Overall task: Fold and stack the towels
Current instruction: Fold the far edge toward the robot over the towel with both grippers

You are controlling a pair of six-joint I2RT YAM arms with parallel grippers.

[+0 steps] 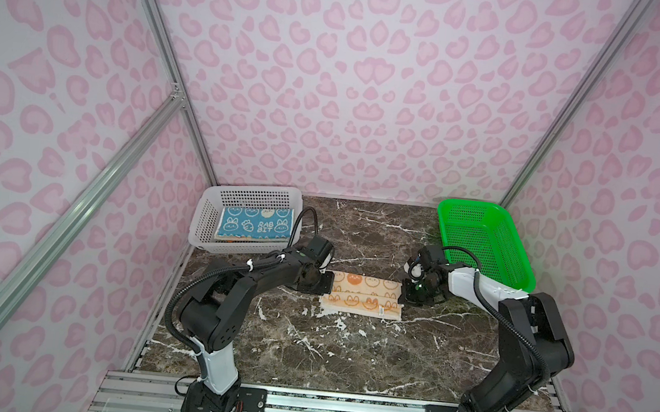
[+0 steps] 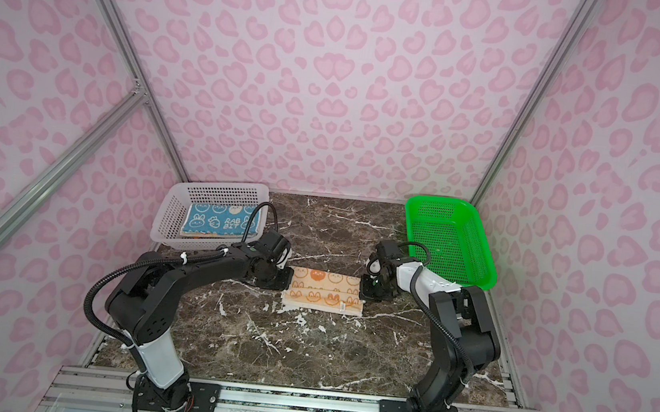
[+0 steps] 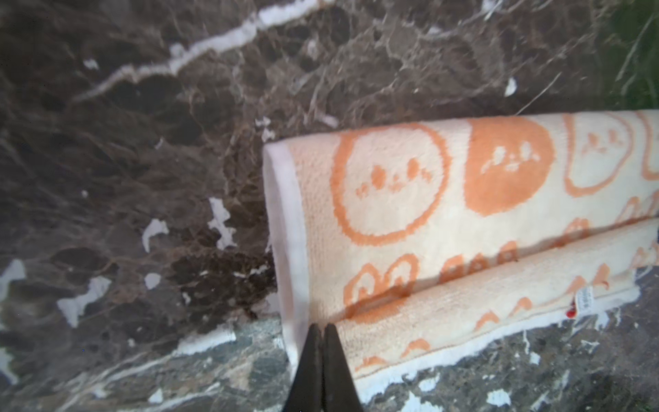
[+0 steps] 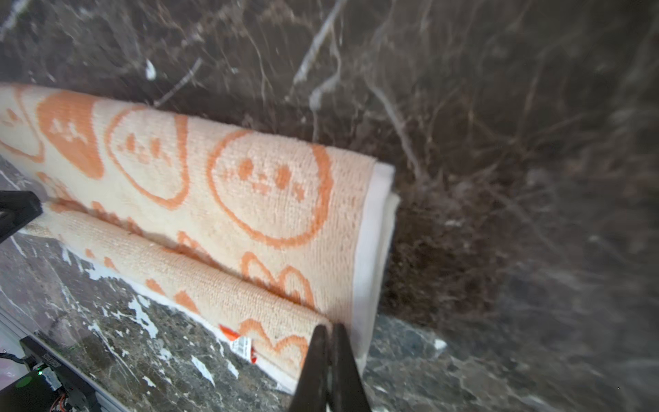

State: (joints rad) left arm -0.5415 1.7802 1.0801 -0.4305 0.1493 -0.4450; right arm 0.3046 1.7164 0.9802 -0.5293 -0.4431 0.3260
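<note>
- Left gripper (image 3: 322, 333): jaws together, tips set at the left end of the cream towel (image 1: 362, 296), where the near folded strip meets the wider layer.
- Right gripper (image 4: 331, 330): jaws together, tips set at the right end of the same towel, on the same seam.
- Grip status: the wrist views are blurred at the tips, so whether a cloth layer is pinched between either pair of jaws cannot be told.
- Cream towel: printed with orange rabbit faces and folded into a long band. It lies at the middle of the tabletop (image 1: 346, 351), with its length parallel to the near edge. The far layer arches slightly above the surface.
- Label (image 1: 380, 311): small, on the near strip, toward the right end.
- Teal towel (image 1: 249, 223): folded, white rabbit print upward, lying flat inside the white basket (image 1: 211, 203) at the far left corner.
- Green basket (image 1: 470, 205): at the far right corner, well apart from the cream towel.
</note>
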